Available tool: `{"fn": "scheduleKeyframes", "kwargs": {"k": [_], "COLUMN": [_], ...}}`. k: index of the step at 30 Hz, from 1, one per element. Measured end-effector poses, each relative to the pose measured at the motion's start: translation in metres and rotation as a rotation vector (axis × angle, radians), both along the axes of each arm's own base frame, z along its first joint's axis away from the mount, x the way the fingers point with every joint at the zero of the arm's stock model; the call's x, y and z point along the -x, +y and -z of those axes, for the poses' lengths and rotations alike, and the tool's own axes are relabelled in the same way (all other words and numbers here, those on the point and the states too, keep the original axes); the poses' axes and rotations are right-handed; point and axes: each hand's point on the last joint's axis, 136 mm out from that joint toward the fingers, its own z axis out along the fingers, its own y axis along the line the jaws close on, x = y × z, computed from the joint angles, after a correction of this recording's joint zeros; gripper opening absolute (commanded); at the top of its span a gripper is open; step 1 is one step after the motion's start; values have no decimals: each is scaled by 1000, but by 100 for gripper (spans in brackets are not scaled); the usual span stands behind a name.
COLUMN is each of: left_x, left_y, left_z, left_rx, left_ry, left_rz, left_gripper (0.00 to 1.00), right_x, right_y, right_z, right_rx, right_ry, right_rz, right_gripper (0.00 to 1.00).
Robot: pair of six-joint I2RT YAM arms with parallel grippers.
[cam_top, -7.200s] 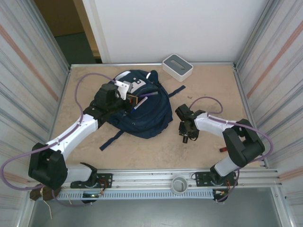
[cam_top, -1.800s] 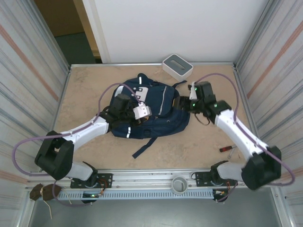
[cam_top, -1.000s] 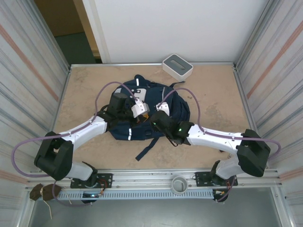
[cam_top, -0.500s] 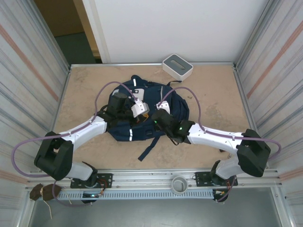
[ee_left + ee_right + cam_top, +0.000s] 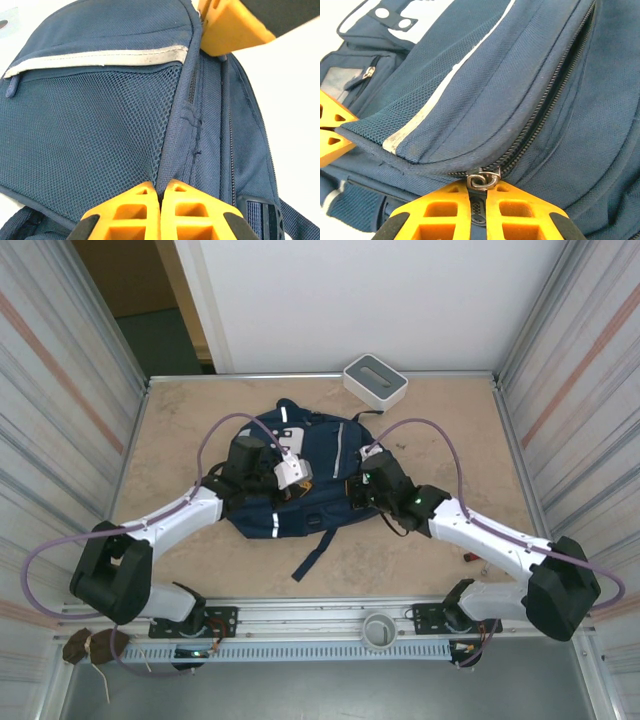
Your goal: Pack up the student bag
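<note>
Left gripper [image 5: 161, 192]: closed, pinching a seam fold of the student bag [image 5: 318, 445], which lies in the middle of the table [image 5: 440, 430].
Right gripper [image 5: 481, 197]: closed on the zipper pull [image 5: 482, 180].
My step: I judge it is the zipper; I would pull along the line of teeth, with the left grip as anchor, so the fabric does not bunch.
Bag contents: hidden, I cannot tell.
Box [image 5: 375, 381]: at the far edge, apart from the bag; its inside is not visible.

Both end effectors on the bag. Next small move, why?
Likely draw the zipper pull along its track with the right end effector: it is shut on the pull, and the left end effector pinches the student bag fabric to brace it.
</note>
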Motion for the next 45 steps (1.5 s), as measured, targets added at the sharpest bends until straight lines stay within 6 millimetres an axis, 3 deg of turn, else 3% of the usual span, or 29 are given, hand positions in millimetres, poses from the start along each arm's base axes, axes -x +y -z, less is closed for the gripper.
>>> {"fn": "scheduleKeyframes", "kwargs": {"k": [3,9,12,18,22,27,29,38,45], "left_x": [1,7,14,28,24,19,18,34,36], "left_y": [2,5,-1,-19,-32,-38,-37,-6,7], "left_z": [2,4,3,3,5,12,10,-2,0], "left_rx": [-13,-50,-74,-115,-142,-166,-165,-34,-7], "left_ry": [-8,-11,-38,-82,-105,-117,-128,-145,-144], "left_rz": [5,3,26,84,105,113,120,205,226], "left_gripper": [0,36,45,51,46,8,1,0,1], "right_x": [3,11,15,21,26,29,30,19,14], "right_y": [3,12,15,21,26,26,21,-5,0], "right_z": [1,6,9,10,10,10,12,4,15], "right_rx": [-48,-98,-116,-159,-195,-198,-186,-140,-123], "right_ry": [43,107,133,169,192,206,211,226,267], "right_rz": [-43,-106,-127,-147,-166,-174,-167,-172,-223], "right_gripper": [0,0,0,0,0,0,0,0,0]}}
